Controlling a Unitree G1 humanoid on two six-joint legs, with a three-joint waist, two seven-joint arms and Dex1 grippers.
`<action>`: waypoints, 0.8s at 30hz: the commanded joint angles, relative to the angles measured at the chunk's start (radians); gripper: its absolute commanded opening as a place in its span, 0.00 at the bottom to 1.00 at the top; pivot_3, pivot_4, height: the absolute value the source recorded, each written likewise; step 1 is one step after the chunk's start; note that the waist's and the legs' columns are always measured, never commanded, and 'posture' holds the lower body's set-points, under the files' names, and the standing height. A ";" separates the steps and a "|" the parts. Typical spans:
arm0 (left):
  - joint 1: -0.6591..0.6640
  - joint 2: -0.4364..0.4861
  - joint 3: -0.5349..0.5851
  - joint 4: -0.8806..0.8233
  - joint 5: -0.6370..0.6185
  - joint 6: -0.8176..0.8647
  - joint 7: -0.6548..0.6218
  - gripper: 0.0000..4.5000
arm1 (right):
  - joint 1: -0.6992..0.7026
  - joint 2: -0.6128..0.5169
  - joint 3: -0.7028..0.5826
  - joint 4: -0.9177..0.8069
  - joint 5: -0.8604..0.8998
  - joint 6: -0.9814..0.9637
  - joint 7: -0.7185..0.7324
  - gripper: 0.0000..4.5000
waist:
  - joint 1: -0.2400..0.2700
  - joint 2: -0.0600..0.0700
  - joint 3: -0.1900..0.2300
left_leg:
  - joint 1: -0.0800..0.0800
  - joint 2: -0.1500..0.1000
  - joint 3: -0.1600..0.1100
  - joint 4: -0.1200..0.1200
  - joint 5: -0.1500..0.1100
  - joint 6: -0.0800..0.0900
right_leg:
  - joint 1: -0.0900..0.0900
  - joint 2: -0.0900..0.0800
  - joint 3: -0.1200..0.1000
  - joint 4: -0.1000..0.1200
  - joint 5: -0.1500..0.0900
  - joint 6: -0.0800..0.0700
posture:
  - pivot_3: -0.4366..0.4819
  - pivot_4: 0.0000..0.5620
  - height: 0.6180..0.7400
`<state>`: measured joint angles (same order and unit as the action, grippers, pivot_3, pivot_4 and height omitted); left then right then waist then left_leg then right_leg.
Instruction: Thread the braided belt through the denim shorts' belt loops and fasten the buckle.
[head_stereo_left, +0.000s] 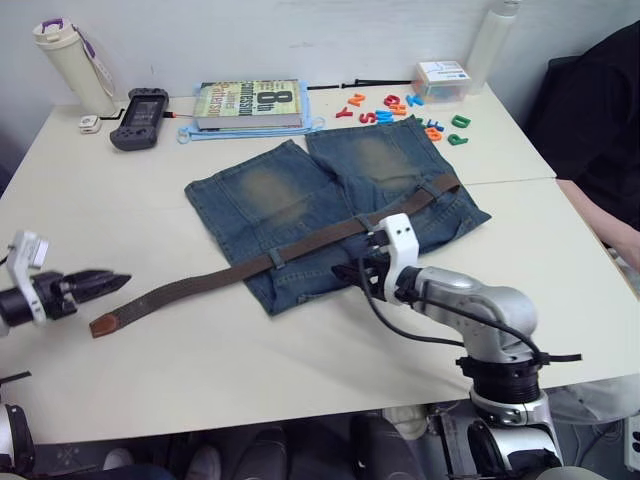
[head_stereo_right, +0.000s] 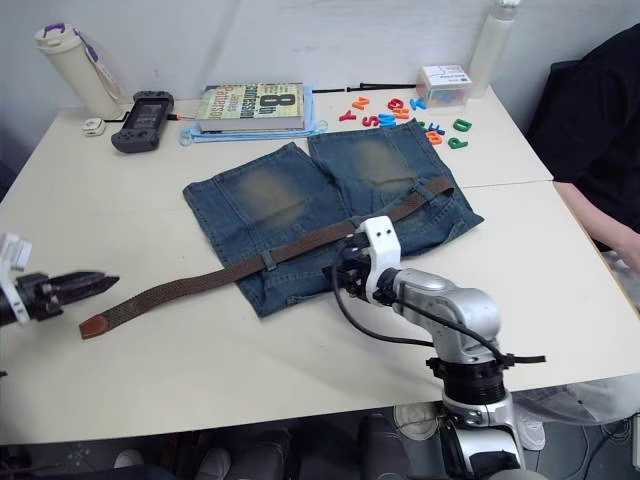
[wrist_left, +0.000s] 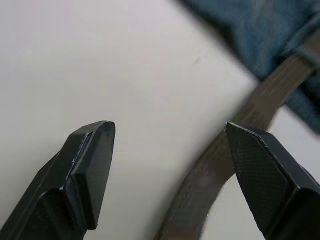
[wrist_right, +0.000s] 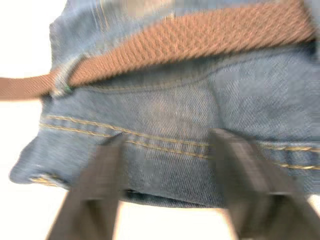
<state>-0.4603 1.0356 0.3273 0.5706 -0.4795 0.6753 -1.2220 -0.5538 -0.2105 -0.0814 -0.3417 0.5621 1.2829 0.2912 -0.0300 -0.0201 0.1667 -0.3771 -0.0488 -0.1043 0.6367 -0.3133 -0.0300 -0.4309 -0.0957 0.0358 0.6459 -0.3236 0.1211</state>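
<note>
Surroundings: a book (head_stereo_left: 248, 103), a dark handheld game console (head_stereo_left: 139, 117) and a cream bottle (head_stereo_left: 72, 64) stood along the far edge of the table (head_stereo_left: 120, 210); coloured toy letters (head_stereo_left: 400, 108) and a small box (head_stereo_left: 442, 80) lay beyond the shorts' legs.
Person: a dark sleeve (head_stereo_left: 600, 110) showed at the table's right side.
Denim shorts (head_stereo_left: 300, 195): lay flat mid-table, waistband toward the robot, legs pointing away.
Braided belt (head_stereo_left: 200, 283): ran along the waistband, its long axis slanting from far right to near left; it passed under a belt loop (head_stereo_left: 274, 262), and its tan tip lay on bare table left of the shorts.
Buckle: could not be made out.
Left gripper (head_stereo_left: 112, 281): hovered just left of the belt's tip, fingers spread, holding nothing.
Right gripper (head_stereo_left: 347, 272): sat at the waistband's near edge, fingers (wrist_right: 92, 185) parted over the denim, gripping nothing visible.
</note>
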 joint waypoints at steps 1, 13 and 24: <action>0.114 -0.058 0.035 -0.510 -0.182 0.182 0.062 0.87 | -0.052 -0.047 -0.086 -0.091 0.062 0.046 0.016 0.99 | -0.003 0.003 0.001 | 0.000 0.000 0.002 0.000 -0.002 0.003 | 0.000 -0.001 0.000 -0.002 0.000 0.000 | 0.48 0.27 1.00; 0.404 -0.335 -0.268 -1.080 0.112 -0.290 0.317 0.87 | 0.123 -0.748 0.309 0.045 -0.537 -0.731 0.228 0.99 | 0.004 0.009 0.007 | 0.001 -0.001 0.014 -0.004 -0.007 0.007 | 0.001 0.000 -0.006 -0.020 0.001 0.002 | 0.48 0.27 1.00; 0.313 -0.438 -0.492 -0.760 0.682 -0.820 0.644 0.87 | 0.004 -0.722 0.528 0.515 -1.094 -1.304 0.056 0.99 | 0.004 0.006 0.009 | 0.006 -0.006 0.026 0.007 0.000 0.016 | 0.007 0.002 0.007 -0.023 0.020 0.013 | 0.48 0.27 1.00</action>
<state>-0.1294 0.6089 -0.1598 -0.2082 0.1426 -0.0982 -0.6427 -0.5361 -0.9513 0.4327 0.1101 -0.4788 0.0143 0.3833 -0.0256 -0.0137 0.1755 -0.3712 -0.0552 -0.0781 0.6451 -0.3132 -0.0143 -0.4239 -0.0933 0.0436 0.6237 -0.3038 0.1338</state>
